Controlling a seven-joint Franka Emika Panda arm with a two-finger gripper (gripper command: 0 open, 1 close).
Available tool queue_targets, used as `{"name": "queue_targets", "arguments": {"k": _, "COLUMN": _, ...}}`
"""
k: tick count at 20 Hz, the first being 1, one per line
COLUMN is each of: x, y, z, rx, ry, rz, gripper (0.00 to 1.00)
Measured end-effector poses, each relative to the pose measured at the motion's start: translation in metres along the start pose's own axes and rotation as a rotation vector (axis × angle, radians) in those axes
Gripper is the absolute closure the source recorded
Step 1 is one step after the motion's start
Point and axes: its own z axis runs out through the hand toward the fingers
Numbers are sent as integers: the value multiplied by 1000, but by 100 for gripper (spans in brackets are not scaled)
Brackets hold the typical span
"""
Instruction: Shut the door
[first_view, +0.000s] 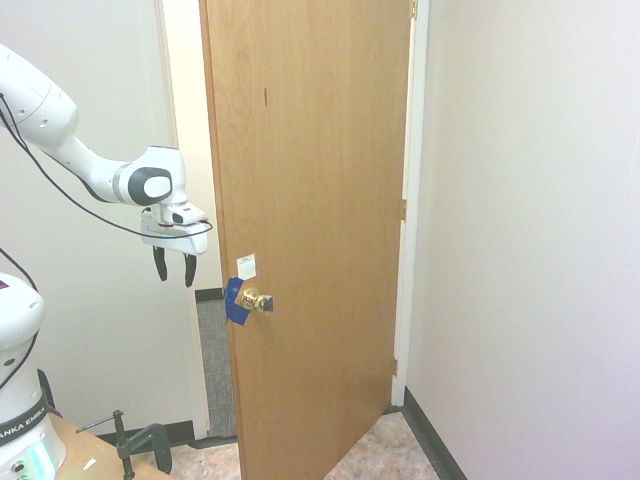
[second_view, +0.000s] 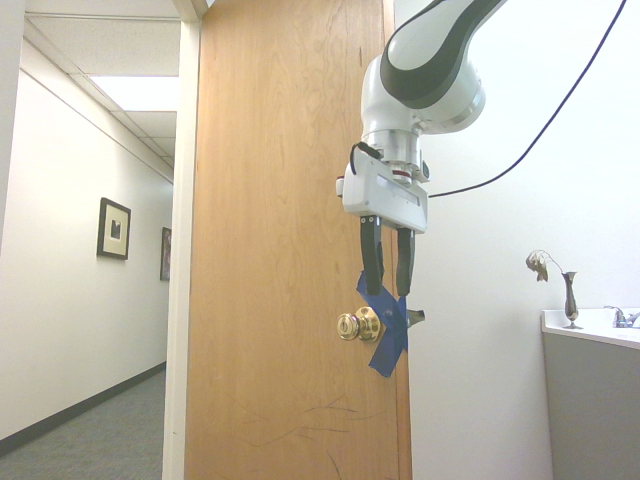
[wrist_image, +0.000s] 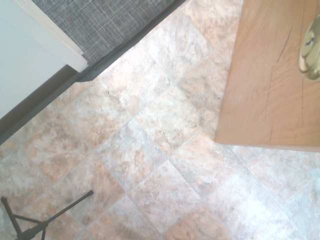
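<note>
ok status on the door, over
Hand open, empty, hanging beside the door's free edge, above the knob. Door ajar, hallway showing past it. No contact visible yet. Nothing seen blocking the swing.

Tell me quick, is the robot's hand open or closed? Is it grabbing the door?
Gripper: open, fingers apart, pointing down, holding nothing. It hangs near the door, above the brass knob, gripping neither.
</note>
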Motion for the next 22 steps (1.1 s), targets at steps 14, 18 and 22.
{"name": "queue_targets", "arguments": {"k": 14, "x": 9, "y": -6, "z": -69, "rx": 97, "ry": 159, "rz": 100, "gripper": 0}}
{"name": "queue_targets", "arguments": {"k": 18, "x": 5, "y": 21, "z": -114, "rx": 133, "ry": 170, "rz": 151, "gripper": 0}}
{"name": "queue_targets", "arguments": {"k": 22, "x": 15, "y": 59, "z": -144, "rx": 166, "ry": 184, "rz": 233, "gripper": 0}}
